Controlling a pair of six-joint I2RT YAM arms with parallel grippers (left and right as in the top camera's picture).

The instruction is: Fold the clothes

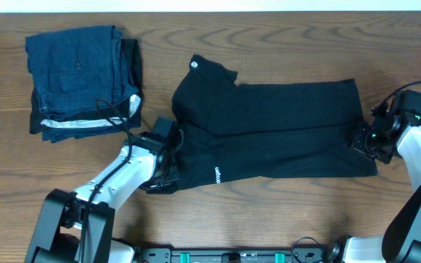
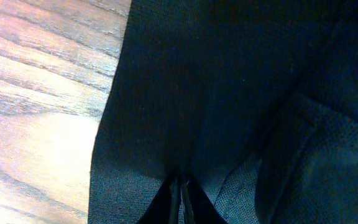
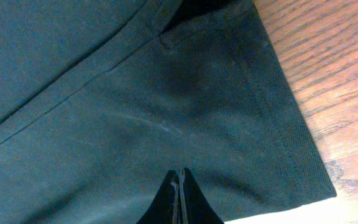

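two grippers sit at opposite ends of the black trousers, which lie stretched left to right across the middle of the worktop (image 1: pixel 269 219), waist end to the left and hem end to the right. nearest the base, the left gripper (image 1: pixel 168 166) rests at the trousers' near left corner, just beside a small white logo. its wrist view shows the fingers closed tight together with dark fabric right at their tips. the right gripper (image 1: pixel 362 139) is at the hem end, also fully closed, with its tips over the stitched hem close to that corner. whether either one has a layer of cloth pinched cannot be told, since the fabric ahead of both looks flat rather than bunched. the step in hand looks like taking the near long edge to fold it over. to do it well, each side needs a sure pinch on the edge before any lift, then both should rise together and evenly so the edge keeps taut. it should travel away from the base and be laid down square on the far edge without dragging the body of the trousers. farthest off, at the far left, a dark blue pile (image 1: pixel 79 80) of folded garments lies apart from the trousers, and the left arm should give it room.
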